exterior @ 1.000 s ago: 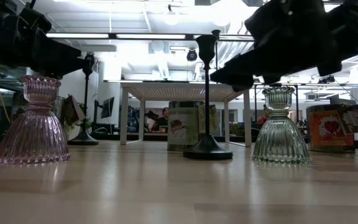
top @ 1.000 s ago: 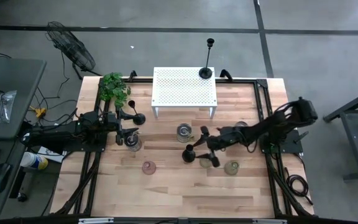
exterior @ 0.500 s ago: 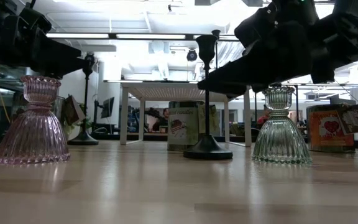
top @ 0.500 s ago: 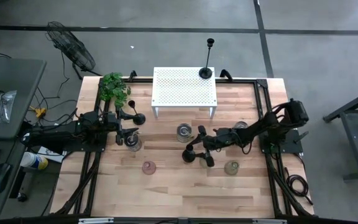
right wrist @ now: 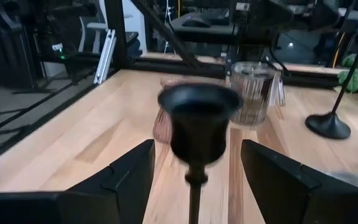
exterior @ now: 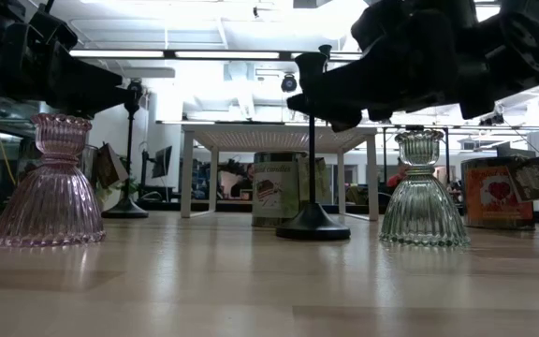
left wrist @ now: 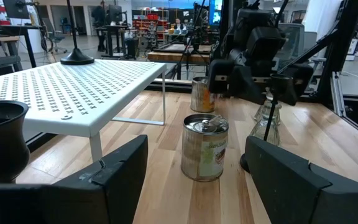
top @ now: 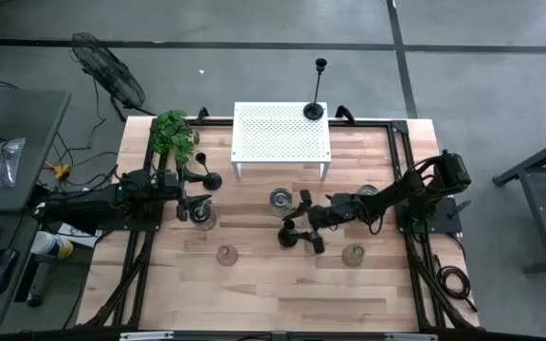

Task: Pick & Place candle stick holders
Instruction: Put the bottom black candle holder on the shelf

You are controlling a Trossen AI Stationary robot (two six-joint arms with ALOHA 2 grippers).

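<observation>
A tall black candlestick stands on its round base (top: 287,237) at the table's middle. Its cup (right wrist: 199,124) is between the open fingers of my right gripper (top: 303,224), which stand on either side of it without touching. A second black candlestick (top: 207,180) stands beside my open, empty left gripper (top: 192,199). A third (top: 314,111) stands on the white shelf (top: 273,137). On the table stand a pinkish glass holder (top: 227,254) and a greenish one (top: 353,254).
A tin can (top: 281,200) stands in front of the shelf, near my right gripper. Another glass holder (top: 368,192) stands under the right arm. A green plant (top: 173,133) is at the far left corner. The near half of the table has free room.
My right gripper has moved toward the table's left edge, up to the black candlestick in the middle, until its open fingers stand on either side of the cup. The candlestick has stayed in place.
</observation>
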